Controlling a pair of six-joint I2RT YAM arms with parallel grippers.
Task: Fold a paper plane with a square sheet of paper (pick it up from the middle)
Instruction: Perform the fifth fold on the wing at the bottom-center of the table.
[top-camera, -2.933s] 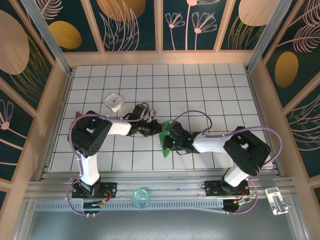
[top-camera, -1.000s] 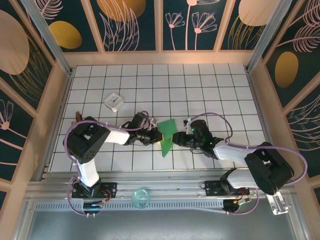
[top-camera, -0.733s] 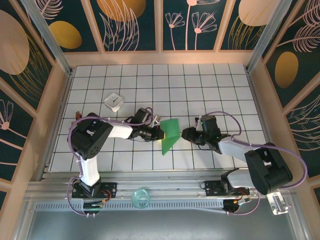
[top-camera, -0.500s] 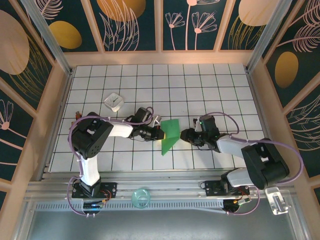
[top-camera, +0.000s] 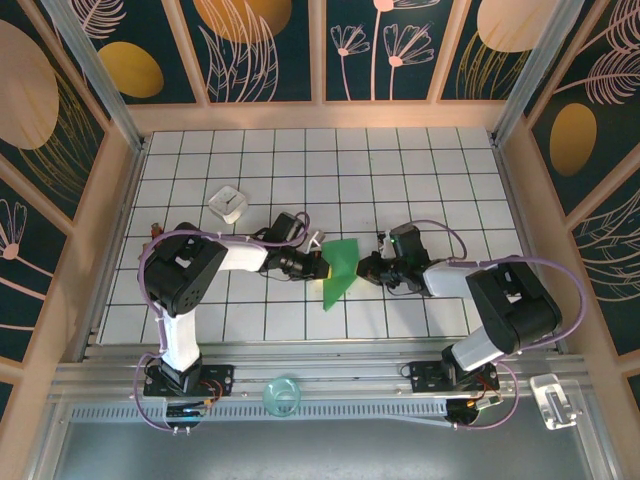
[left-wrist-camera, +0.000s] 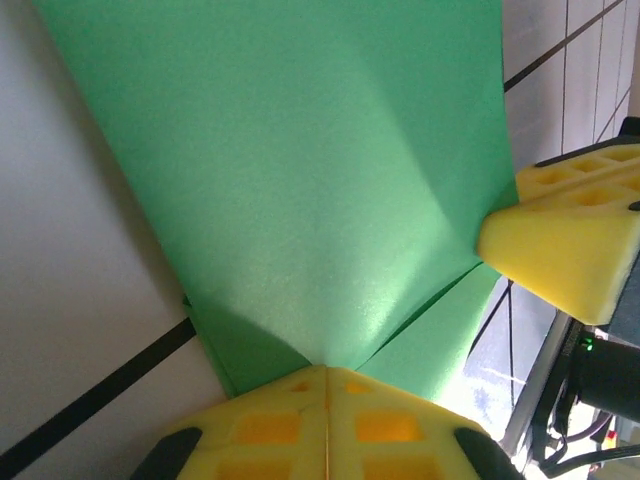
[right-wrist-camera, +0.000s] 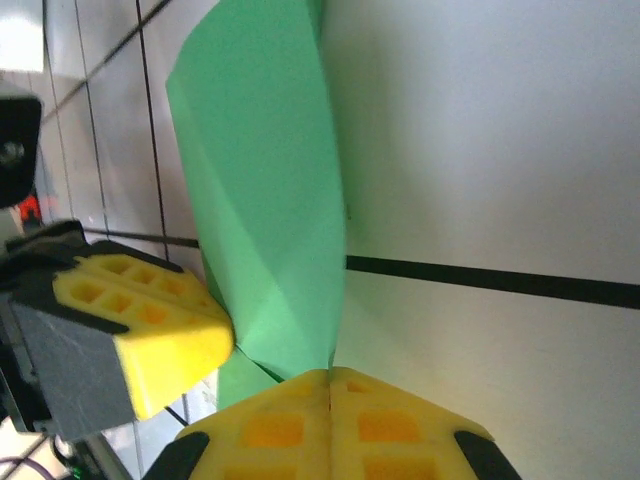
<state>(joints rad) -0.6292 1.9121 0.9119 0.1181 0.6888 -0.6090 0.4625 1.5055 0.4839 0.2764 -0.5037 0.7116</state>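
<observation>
The green sheet of paper (top-camera: 338, 280) is folded to a narrow shape with a point toward the near edge and is held a little off the tiled table. My left gripper (top-camera: 322, 266) is shut on its left edge. In the left wrist view the yellow jaws (left-wrist-camera: 325, 372) meet on the paper (left-wrist-camera: 300, 180), with the other arm's fingertip (left-wrist-camera: 560, 260) at its far edge. My right gripper (top-camera: 360, 270) is shut on the right edge. Through the right wrist camera, its jaws (right-wrist-camera: 330, 374) pinch the paper (right-wrist-camera: 270, 180) where a crease ends.
A small white clock (top-camera: 228, 203) sits on the tiles behind the left arm. A teal round object (top-camera: 282, 393) rests on the front rail, and a clear plastic piece (top-camera: 553, 400) lies at the near right. Wooden walls (top-camera: 118, 200) enclose the table.
My right gripper drew back from the paper with its jaws open, then came in again and shut on the right edge. The left gripper kept its hold and shifted the paper slightly.
</observation>
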